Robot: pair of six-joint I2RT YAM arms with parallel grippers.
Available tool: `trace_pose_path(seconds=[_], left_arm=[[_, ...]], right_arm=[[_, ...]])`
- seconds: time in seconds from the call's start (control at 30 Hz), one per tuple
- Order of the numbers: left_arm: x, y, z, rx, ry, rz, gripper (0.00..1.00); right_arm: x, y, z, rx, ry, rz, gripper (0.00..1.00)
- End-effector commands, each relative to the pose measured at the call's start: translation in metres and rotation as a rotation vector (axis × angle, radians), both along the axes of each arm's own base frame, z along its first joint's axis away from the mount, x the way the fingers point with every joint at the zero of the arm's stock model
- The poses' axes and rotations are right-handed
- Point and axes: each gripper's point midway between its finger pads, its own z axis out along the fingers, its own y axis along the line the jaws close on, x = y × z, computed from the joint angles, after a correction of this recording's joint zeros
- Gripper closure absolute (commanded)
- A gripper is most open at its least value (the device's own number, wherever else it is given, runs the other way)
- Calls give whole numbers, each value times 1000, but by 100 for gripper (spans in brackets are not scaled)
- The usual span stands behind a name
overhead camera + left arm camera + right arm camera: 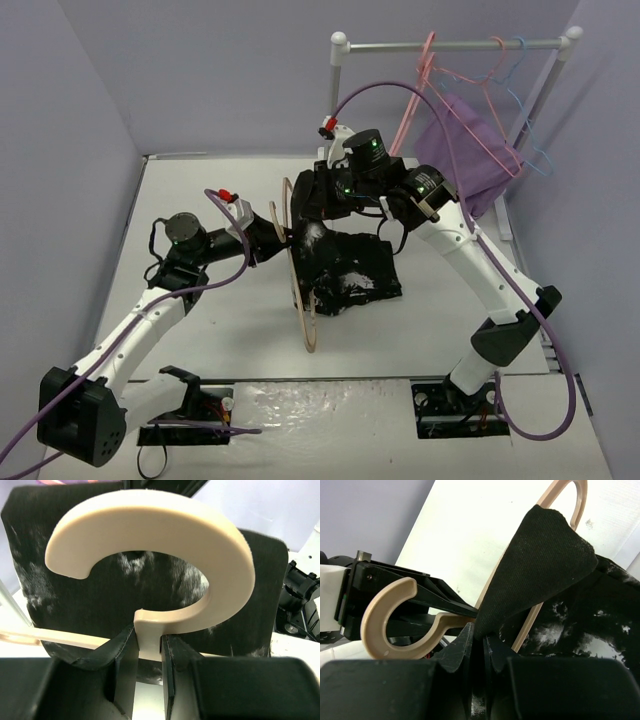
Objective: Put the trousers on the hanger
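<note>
From above: hanger point(300, 290) upright mid-table point(420, 330), trousers point(350, 272) hanging beside it; purple cloth point(475, 150) on rail point(450, 45) behind, well apart.

Left wrist: left hand point(148, 647) clamped on hanger neck, trousers blocking much of what's beyond.

Right wrist: right hand point(479, 637) pinched onto trousers fold crossing hanger.

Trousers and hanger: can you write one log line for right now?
left fingers: shut on hanger neck | right fingers: shut on trousers | hanger: upright | trousers: mostly hanging beside hanger
</note>
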Motion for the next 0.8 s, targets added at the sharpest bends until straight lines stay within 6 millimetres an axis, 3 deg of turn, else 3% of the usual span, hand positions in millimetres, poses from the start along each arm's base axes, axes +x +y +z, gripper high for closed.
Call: trace_pose_path(seconds=[0.0,0.2,0.47,0.77], left_arm=[[-3,0,24,-38,-101,-28,100],[-1,3,26,-36,-110,-13,100],[6,12,22,-27,-102,10,100],[13,20,32,-14,-121,15,100]], right_arm=[[-5,-7,102,214,-219,-1,100],[-5,-14,119,236,-253,-17,100],[0,-42,115,210,-258,-69,100],[0,-84,79,124,-223,-155,100]])
